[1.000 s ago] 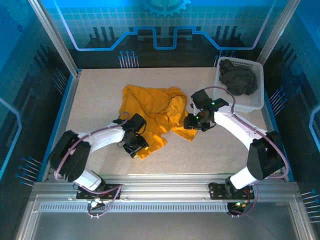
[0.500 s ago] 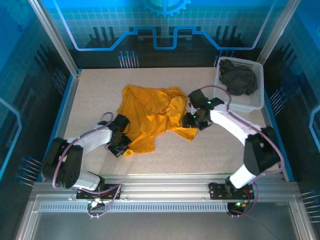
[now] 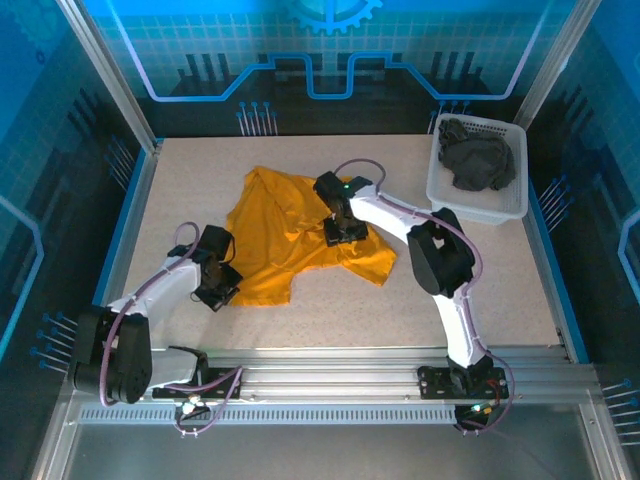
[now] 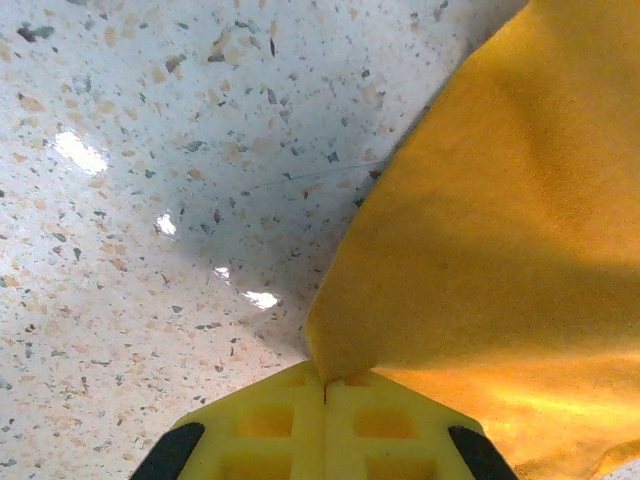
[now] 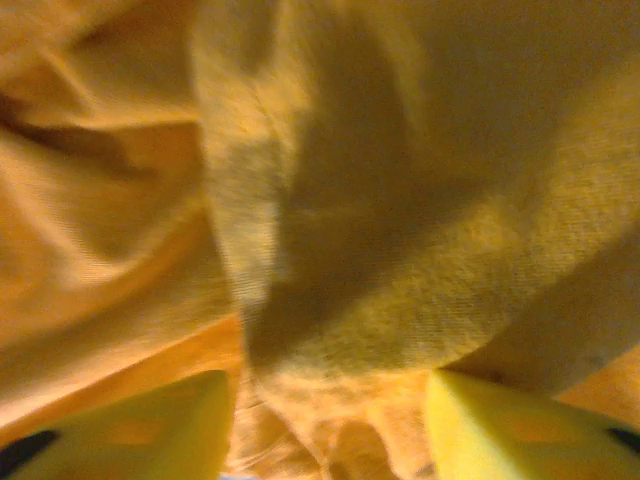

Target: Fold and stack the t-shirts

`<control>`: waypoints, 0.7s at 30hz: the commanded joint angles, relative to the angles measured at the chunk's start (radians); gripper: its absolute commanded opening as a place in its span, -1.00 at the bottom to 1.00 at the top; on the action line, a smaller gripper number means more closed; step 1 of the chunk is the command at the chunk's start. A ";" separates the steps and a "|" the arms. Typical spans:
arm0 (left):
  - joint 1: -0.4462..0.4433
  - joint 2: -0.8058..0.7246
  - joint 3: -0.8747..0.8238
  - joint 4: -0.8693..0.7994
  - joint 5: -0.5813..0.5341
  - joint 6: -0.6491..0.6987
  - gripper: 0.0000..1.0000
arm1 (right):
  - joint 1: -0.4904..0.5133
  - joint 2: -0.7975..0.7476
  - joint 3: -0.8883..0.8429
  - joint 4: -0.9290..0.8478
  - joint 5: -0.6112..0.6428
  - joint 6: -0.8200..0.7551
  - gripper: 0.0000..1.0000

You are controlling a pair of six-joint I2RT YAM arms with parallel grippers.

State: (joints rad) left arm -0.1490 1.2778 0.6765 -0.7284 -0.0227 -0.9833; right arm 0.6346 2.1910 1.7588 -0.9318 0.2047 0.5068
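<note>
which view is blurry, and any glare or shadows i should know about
Right wrist view: soft and dim, the orange t-shirt too close to be in focus, the yellow fingers smeared. Left wrist view: sharp, with bright glare spots on the table and a shadow under the shirt's edge. Top external view: clear, the grey t-shirt too dark for detail.

A robot lab cell: aluminium frame (image 3: 320, 385), blue panels (image 3: 420, 35).
</note>
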 commanded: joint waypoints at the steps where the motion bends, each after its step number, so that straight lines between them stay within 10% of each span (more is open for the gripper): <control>1: 0.019 -0.014 0.008 -0.035 -0.013 0.038 -1.00 | 0.005 0.026 0.036 -0.092 0.116 -0.043 -0.25; 6: 0.055 -0.024 0.005 -0.048 -0.018 0.072 -1.00 | -0.060 -0.039 0.041 -0.079 0.120 -0.066 -0.99; 21: 0.232 -0.044 0.047 -0.077 -0.038 0.157 -1.00 | -0.400 -0.373 0.004 -0.157 -0.120 -0.076 -1.00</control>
State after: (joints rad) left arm 0.0429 1.2610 0.6888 -0.7639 -0.0353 -0.8631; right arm 0.2817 1.8698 1.7794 -1.0382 0.1455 0.4427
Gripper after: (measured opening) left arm 0.053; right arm 0.064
